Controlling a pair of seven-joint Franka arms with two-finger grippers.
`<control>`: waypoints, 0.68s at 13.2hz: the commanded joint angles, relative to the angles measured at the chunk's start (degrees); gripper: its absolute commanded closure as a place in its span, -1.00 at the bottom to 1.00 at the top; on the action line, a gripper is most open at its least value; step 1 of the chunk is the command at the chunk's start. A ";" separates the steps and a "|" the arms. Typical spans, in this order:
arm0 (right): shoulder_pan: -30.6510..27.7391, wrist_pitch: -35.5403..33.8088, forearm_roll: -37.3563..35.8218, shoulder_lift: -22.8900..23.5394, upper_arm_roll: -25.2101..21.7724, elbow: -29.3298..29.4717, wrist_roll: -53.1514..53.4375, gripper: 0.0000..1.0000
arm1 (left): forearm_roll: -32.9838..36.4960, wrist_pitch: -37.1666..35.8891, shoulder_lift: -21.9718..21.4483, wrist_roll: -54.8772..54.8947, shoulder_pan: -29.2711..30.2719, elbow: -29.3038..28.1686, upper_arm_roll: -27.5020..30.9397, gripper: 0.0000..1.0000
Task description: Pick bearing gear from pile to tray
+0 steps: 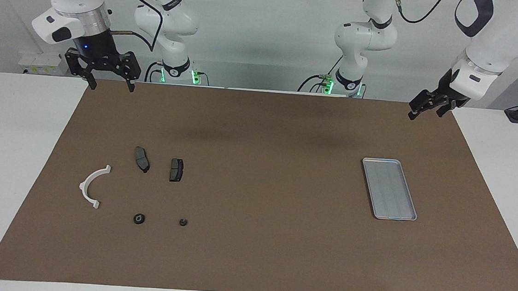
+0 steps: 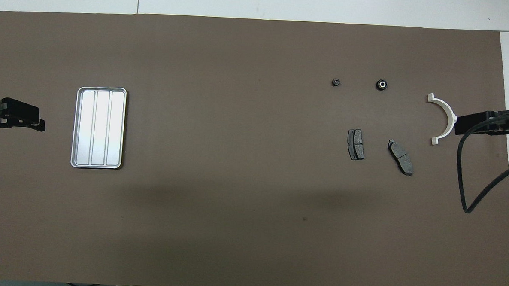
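Observation:
The pile lies toward the right arm's end of the brown mat: a white half-ring bracket [image 1: 91, 185] [image 2: 444, 119], two dark grey brake pads [image 1: 142, 159] [image 1: 176, 170], and two small black round pieces [image 1: 139, 219] [image 1: 182, 222], also in the overhead view [image 2: 382, 84] [image 2: 335, 82]. The silver tray [image 1: 389, 189] [image 2: 99, 128] lies flat and holds nothing, toward the left arm's end. My right gripper [image 1: 111, 88] is open and empty, raised over the middle of the mat's right arm end. My left gripper [image 1: 426, 115] is open and empty, raised over the middle of the mat's left arm end.
The brown mat [image 1: 256, 238] covers most of the white table [image 1: 9, 144]. A black cable [image 2: 472, 178] hangs from the right arm over the mat's end. The round pieces lie farther from the robots than the brake pads.

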 commanded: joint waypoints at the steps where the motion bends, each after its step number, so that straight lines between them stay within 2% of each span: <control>1: -0.09 0.82 0.66 -0.52 0.19 -0.68 0.77 -1.00 | 0.54 0.04 -1.34 0.66 -0.08 -1.20 0.10 -1.00; 5: -0.09 1.60 1.36 -0.44 0.28 -0.59 0.33 -1.00 | 0.54 0.04 -1.34 0.66 -0.08 -1.28 0.10 -1.00; 9: 0.00 5.29 1.45 -0.44 0.54 -0.86 -0.02 -1.00 | 0.54 0.04 -1.43 0.66 -0.08 -1.20 0.10 -1.00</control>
